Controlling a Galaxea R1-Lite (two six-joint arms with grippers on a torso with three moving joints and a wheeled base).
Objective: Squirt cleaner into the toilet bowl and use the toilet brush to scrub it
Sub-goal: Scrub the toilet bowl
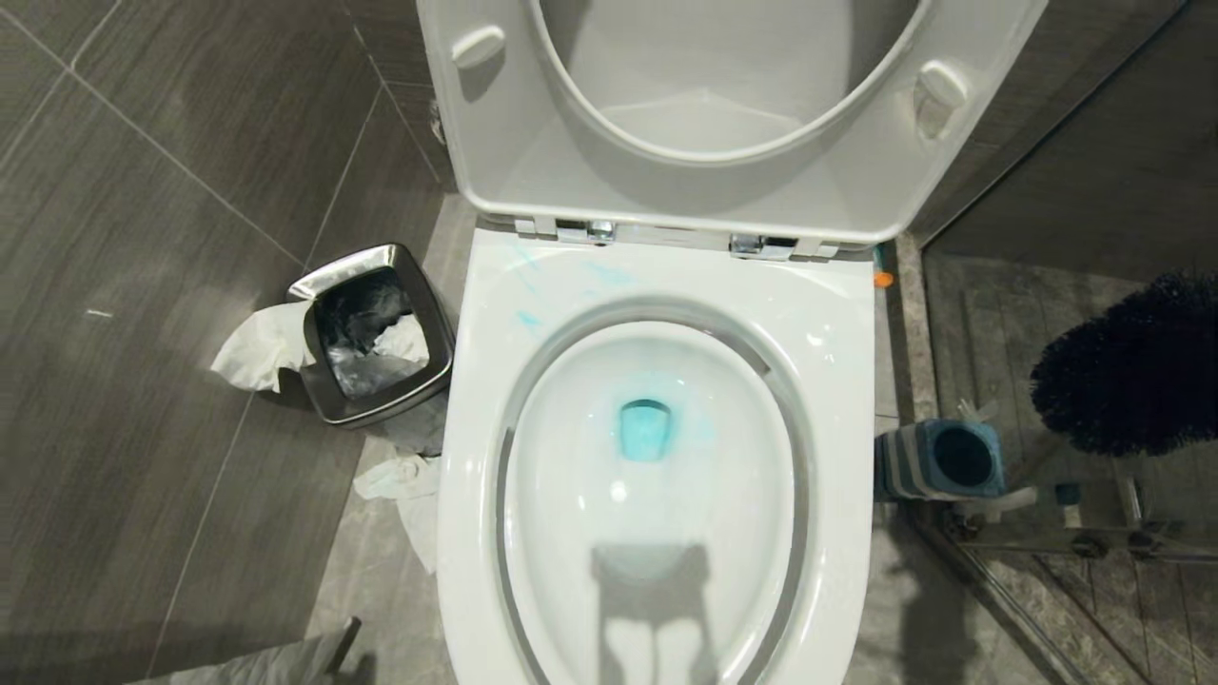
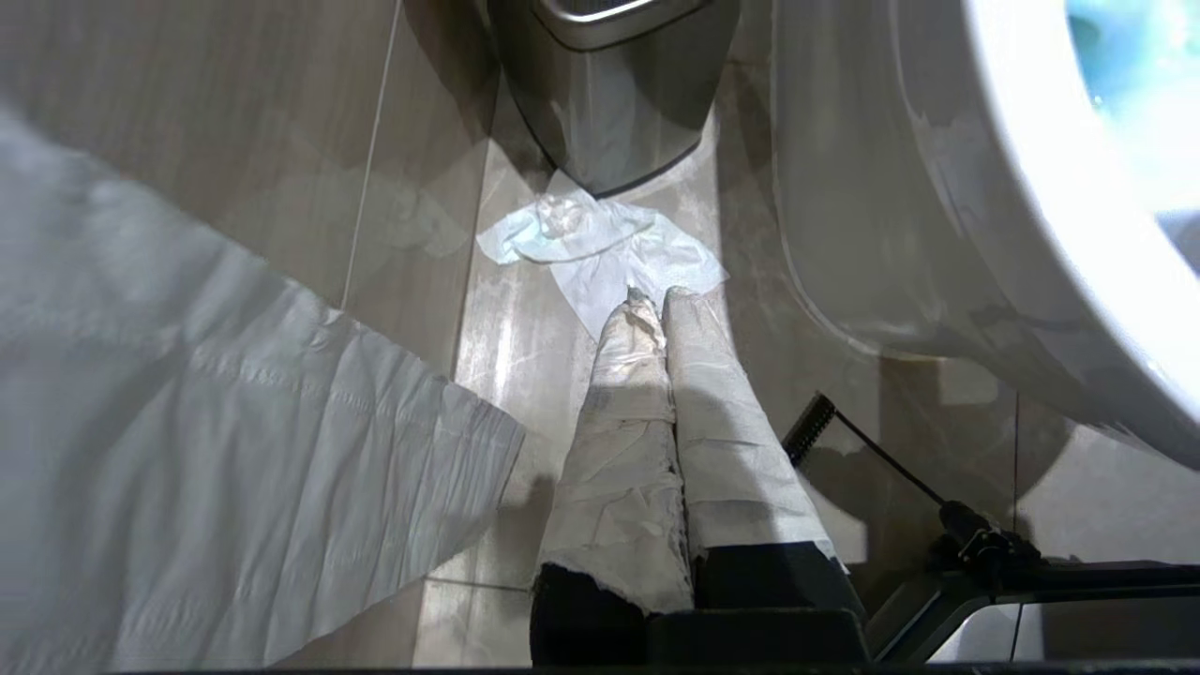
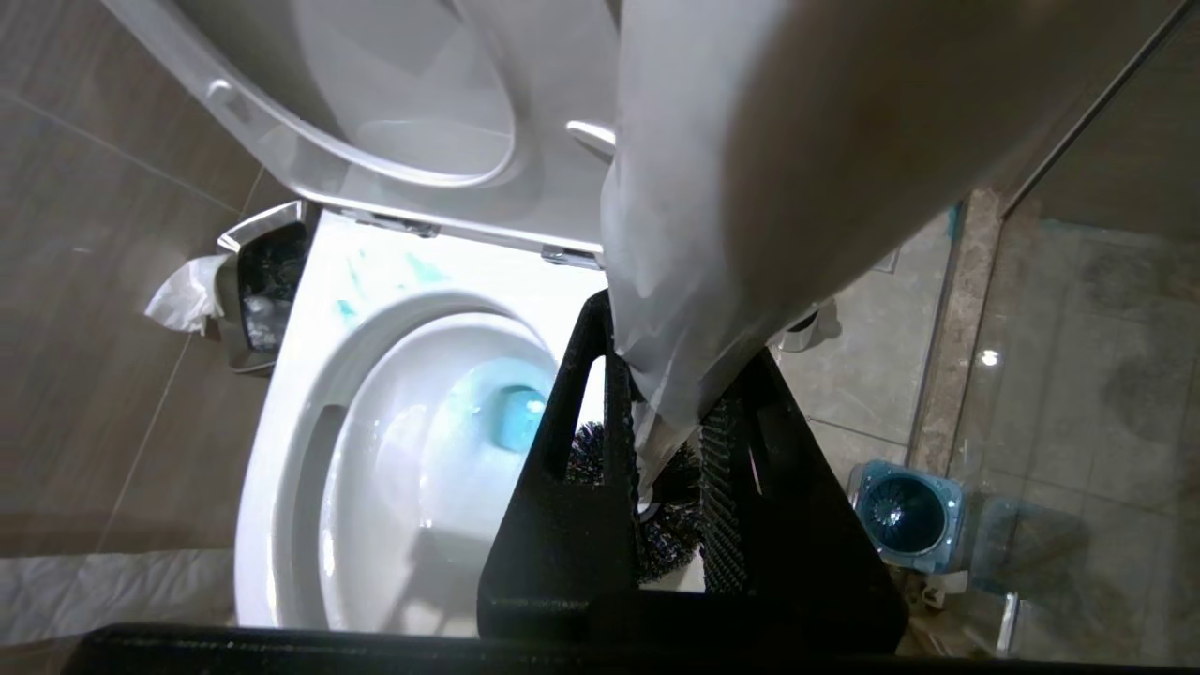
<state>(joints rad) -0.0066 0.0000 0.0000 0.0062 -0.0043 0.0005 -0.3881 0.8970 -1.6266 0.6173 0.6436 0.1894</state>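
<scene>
Head view: the toilet bowl (image 1: 657,476) fills the centre of the frame, seat and lid (image 1: 733,105) raised at the top. The cleaner (image 1: 645,430) shows as a turquoise pool at the drain in mid-frame, with pale blue smears on the rim toward the upper left, just below the chrome hinges (image 1: 585,230).

The black bristle head of the toilet brush (image 1: 1132,366) hangs at the right edge of the head frame, above the floor and just above and right of the blue-and-grey holder (image 1: 942,461), which stands beside the bowl's right side. It is not over the bowl.

Right wrist view: my right hand (image 3: 670,450) is clenched on the toilet brush; the black fingers (image 3: 572,487) sit either side of the pale handle, and the bristles show between them at lower centre. A loose white cover fills the upper right of that frame.

Left wrist view: my left hand (image 2: 656,305) is clenched with nothing in it, its two fabric-wrapped fingers pressed together, pointing at a crumpled tissue (image 2: 600,248) on the floor at frame centre. The hand hangs low, between the bowl's outer wall on the right and a white sheet on the left.

The steel bin (image 1: 376,333) stands left of the bowl in the head frame, paper draped over its left edge and more paper on the floor below it.
</scene>
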